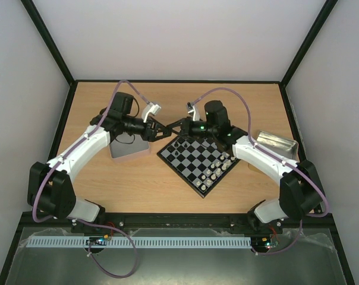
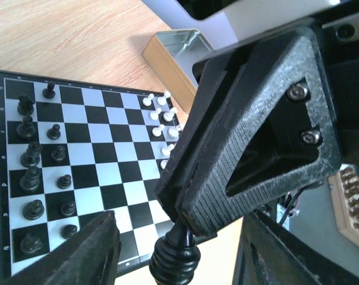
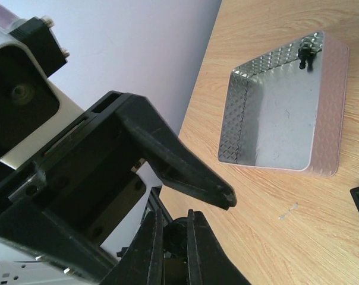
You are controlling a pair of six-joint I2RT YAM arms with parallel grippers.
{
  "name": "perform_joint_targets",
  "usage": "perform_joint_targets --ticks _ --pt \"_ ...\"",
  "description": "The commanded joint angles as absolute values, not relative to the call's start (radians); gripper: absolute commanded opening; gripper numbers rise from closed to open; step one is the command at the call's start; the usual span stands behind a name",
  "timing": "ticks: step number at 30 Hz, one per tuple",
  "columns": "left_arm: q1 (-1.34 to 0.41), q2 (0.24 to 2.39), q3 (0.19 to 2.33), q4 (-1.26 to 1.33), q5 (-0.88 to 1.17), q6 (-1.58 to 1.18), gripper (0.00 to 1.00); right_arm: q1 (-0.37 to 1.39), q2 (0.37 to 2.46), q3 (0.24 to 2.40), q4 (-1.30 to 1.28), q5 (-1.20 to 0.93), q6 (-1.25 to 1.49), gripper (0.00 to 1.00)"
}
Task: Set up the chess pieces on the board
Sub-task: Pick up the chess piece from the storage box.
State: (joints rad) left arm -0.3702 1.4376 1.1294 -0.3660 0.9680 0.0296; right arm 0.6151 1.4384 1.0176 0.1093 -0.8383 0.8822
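The board (image 1: pixel 197 159) lies at mid-table, with black chess pieces (image 2: pixel 31 155) along one side and white ones (image 2: pixel 161 113) along the other. Both grippers meet in the air just left of the board's far corner. My right gripper (image 3: pixel 175 230) is shut on the top of a black piece (image 2: pixel 175 260), which hangs from its fingers (image 2: pixel 227 148). My left gripper (image 2: pixel 176 252) is open, its two fingers (image 2: pixel 87 252) standing apart on either side of that piece without touching it. In the top view the left gripper (image 1: pixel 161 132) and right gripper (image 1: pixel 171 127) nearly touch.
A metal tray (image 3: pixel 331 107) left of the board holds one small black piece (image 3: pixel 306 56) in a far corner. A second metal tray (image 1: pixel 277 144) sits right of the board. Black frame rails edge the wooden table (image 1: pixel 138 184).
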Motion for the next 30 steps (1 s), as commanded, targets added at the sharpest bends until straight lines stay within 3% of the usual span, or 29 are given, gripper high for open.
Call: perform_joint_targets --ticks 1,4,16,22,30 --pt "-0.363 1.388 1.098 -0.216 0.969 -0.086 0.66 0.616 1.416 0.987 0.203 -0.799 0.927 0.02" --pt "-0.357 1.323 1.016 -0.079 0.901 -0.204 0.79 0.614 1.381 0.955 0.282 -0.764 0.972 0.02" --pt "-0.350 1.090 0.769 0.479 0.744 -0.924 0.87 0.614 1.316 0.837 0.796 -0.757 1.216 0.03" --pt "-0.355 1.095 0.709 0.713 0.781 -1.218 0.74 0.614 1.331 0.829 0.914 -0.780 1.289 0.03" --pt "-0.376 1.092 0.706 0.773 0.780 -1.301 0.56 0.618 1.352 0.813 1.023 -0.771 1.371 0.03"
